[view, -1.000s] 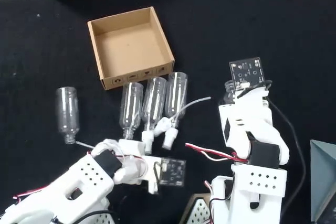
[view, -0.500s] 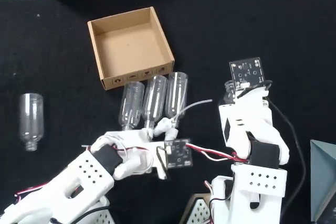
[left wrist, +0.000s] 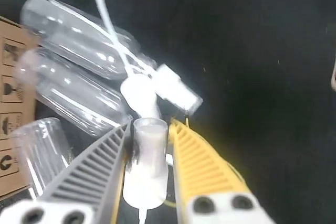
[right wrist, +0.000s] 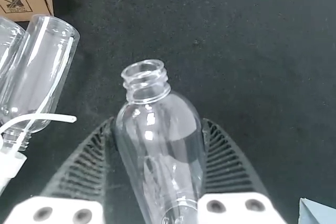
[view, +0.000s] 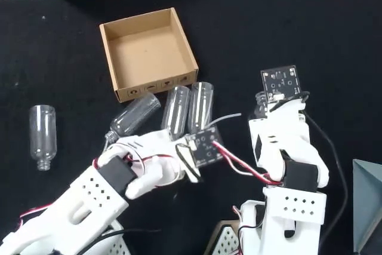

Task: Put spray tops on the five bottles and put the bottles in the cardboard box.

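The left tool point(left wrist: 150, 129) is gripping a white spray top point(left wrist: 146, 156), its grey and yellow fingers sitting narrow around it. It is hovering just near of the bottles lying in the middle of the bench point(view: 334, 40). Just past its tips a second spray top point(left wrist: 176, 92) is lying, its thin tube point(left wrist: 104, 9) running over one of those bottles.

The right tool point(right wrist: 157, 124) is holding a clear uncapped bottle point(right wrist: 144, 85) to the right of the group, with the open neck pointing toward the far side.

A middle bottle point(view: 176, 110) and a neighbouring bottle point(view: 201, 104) are lying side by side, their bases pointing toward the cardboard box point(view: 107, 46). The box is sitting open on the far left-centre of the bench. A tilted bottle point(view: 134, 114) is lying askew just left of the pair, near the box's near wall. A lone bottle point(view: 43, 137) is lying well apart at the left, with its neck pointing near.
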`<state>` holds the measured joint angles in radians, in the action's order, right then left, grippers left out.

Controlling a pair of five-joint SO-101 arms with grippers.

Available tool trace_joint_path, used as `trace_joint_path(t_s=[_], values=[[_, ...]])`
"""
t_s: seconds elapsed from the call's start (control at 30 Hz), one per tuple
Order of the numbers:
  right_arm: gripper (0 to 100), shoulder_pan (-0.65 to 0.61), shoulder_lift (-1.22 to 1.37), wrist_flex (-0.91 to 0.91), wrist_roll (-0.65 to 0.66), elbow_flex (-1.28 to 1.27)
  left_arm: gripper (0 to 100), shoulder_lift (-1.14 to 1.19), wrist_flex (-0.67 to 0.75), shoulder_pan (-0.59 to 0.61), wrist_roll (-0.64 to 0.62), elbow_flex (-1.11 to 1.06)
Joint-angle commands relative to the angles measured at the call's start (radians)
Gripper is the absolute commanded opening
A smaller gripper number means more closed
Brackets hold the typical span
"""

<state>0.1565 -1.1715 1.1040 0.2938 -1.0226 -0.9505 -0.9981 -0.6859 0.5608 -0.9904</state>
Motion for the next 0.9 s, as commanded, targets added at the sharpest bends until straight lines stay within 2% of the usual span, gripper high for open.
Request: trace_joint_path(t_s=[0.0, 0.63, 0.87], values=[[6.7, 0.026, -0.021, -0.029, -0.009, 0.007, 3, -0.011, -0.005, -0.012, -0.064, 0.117], [6.7, 0.026, -0.022, -0.018, -0.035, 0.012, 3, -0.011, 0.000, -0.005, -0.281, 0.366], [6.7, 0.018, -0.185, 0.002, -0.028, -0.035, 3, -0.011, 0.000, -0.008, -0.374, 0.456]])
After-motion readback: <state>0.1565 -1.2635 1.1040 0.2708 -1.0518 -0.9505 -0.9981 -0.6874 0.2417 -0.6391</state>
